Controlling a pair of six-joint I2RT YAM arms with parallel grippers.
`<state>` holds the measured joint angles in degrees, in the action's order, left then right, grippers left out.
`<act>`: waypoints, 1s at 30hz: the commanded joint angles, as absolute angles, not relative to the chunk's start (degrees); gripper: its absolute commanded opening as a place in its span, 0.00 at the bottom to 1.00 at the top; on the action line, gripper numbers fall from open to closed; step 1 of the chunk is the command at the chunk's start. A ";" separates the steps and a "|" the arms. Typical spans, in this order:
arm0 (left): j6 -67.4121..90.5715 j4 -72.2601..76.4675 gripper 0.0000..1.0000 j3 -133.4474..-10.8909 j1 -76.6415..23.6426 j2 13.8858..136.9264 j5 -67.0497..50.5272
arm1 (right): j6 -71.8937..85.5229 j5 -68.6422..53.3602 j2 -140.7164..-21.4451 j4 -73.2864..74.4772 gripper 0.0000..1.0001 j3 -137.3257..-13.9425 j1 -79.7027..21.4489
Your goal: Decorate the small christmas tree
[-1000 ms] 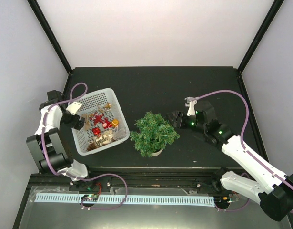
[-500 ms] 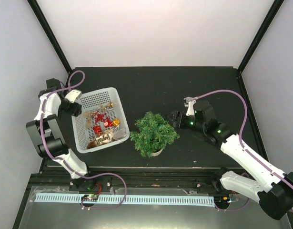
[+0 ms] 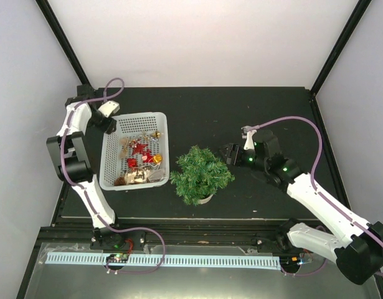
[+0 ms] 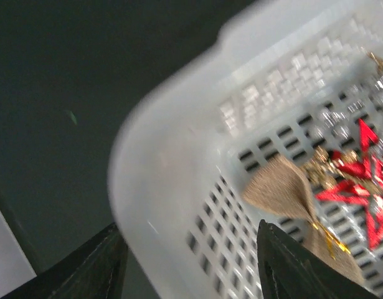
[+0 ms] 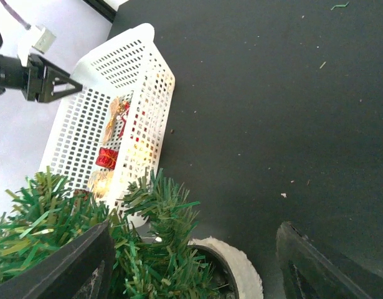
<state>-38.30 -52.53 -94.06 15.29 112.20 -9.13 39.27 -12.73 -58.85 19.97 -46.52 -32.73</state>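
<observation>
The small christmas tree [image 3: 200, 174], bushy dark green in a cream pot [image 5: 244, 269], stands mid-table with no ornament showing on it. My right gripper [image 3: 228, 153] hangs open at its right side; in the right wrist view its jaws [image 5: 194, 252] straddle the outer branches [image 5: 157, 243] and the pot rim without touching. The white perforated basket [image 3: 136, 116] lies left of the tree. My left gripper [image 3: 111, 123] is at its far left corner, one finger outside and one inside the wall [image 4: 172, 187], open around it. Inside lie a red star [image 4: 359, 184] and a burlap bow [image 4: 279, 189].
More ornaments, red and gold, lie in the basket's near half [image 3: 140, 163]. Black frame posts [image 3: 63, 43] and white walls bound the black table on three sides. A rail [image 3: 197, 219] runs along the near edge. Purple cables loop off both arms.
My left gripper has swung toward the far side and closed in on the basket's corner; the basket turned with it and now lies squarer. The right arm and tree stayed put.
</observation>
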 commanded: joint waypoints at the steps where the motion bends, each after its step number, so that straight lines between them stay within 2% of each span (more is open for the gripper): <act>1: -36.83 -56.06 0.55 -105.92 14.07 117.62 -10.07 | 38.33 -13.46 -60.20 18.46 0.72 -46.22 -32.02; 6: -38.42 -57.46 0.57 -112.22 11.29 119.67 -9.44 | 38.03 -14.47 -61.66 17.93 0.72 -46.44 -31.58; 9: -38.30 -56.81 0.70 -111.79 10.39 117.66 -8.73 | 37.90 -14.38 -61.58 18.18 0.72 -46.58 -31.49; 12: -38.22 -56.19 0.77 -108.94 10.30 112.98 -9.94 | 37.50 -13.79 -60.77 18.97 0.73 -46.58 -31.38; 18: -48.65 -62.31 0.78 -92.23 6.93 94.76 -24.27 | 37.00 -12.88 -58.89 19.86 0.73 -45.97 -31.03; 25: -55.12 -55.58 0.72 -60.11 -10.22 71.14 -25.88 | 37.85 -13.91 -58.01 19.69 0.73 -45.67 -30.85; 30: -52.48 -51.21 0.69 -53.13 -18.71 64.19 -26.98 | 38.32 -13.72 -57.23 20.42 0.73 -45.62 -30.76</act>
